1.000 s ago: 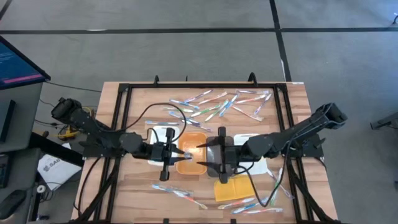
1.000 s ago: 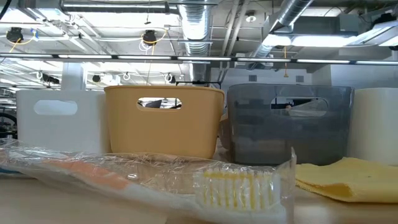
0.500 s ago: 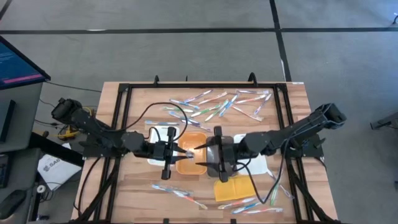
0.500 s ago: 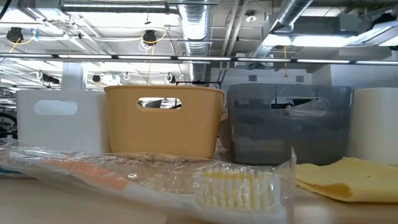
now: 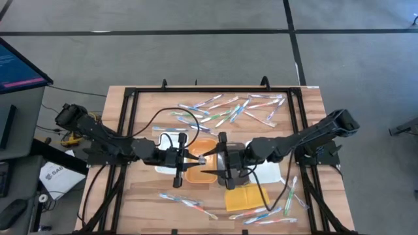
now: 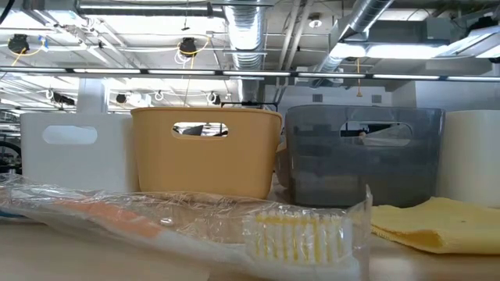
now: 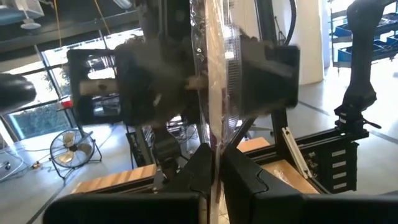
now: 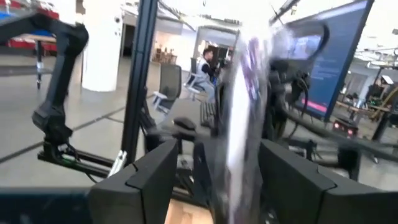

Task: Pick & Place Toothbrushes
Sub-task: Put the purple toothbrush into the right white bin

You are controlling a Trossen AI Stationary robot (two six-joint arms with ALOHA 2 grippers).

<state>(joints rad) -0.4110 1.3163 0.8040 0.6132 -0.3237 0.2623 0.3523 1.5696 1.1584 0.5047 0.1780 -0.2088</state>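
Above the orange tray (image 5: 198, 171), left gripper (image 5: 194, 159) clenches a wrapped toothbrush (image 7: 211, 93); right gripper (image 5: 208, 163) straddles it, parted.

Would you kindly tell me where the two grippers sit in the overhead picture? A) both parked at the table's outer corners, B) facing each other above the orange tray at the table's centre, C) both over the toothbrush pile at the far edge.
B: the left gripper and the right gripper meet head-on over the orange tray, with a wrapped toothbrush between them.
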